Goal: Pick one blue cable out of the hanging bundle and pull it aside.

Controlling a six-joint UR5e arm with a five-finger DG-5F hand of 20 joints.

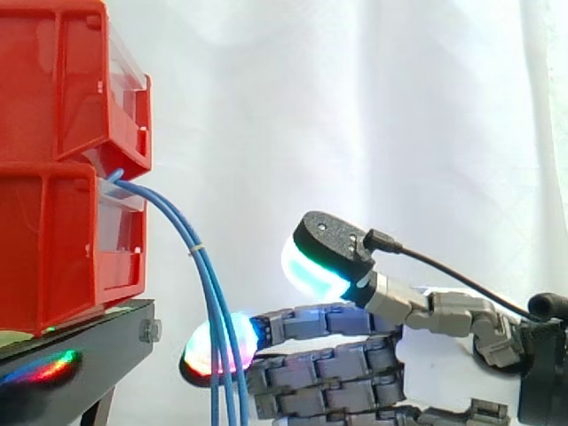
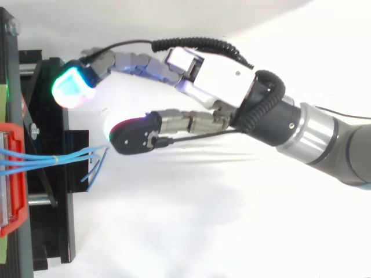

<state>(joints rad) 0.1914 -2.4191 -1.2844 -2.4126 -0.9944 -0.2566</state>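
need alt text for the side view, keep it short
A bundle of thin blue cables hangs from stacked red plastic bins on a black stand at left, and the robot's grey, open hand reaches in from the right, low down. One glowing fingertip pad shows behind the cables; a cyan pad is raised clear of them.

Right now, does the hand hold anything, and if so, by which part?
Nothing is held. The hand is open, its fingers straight; one fingertip lies beside the low part of the blue cables, but nothing closes round them.
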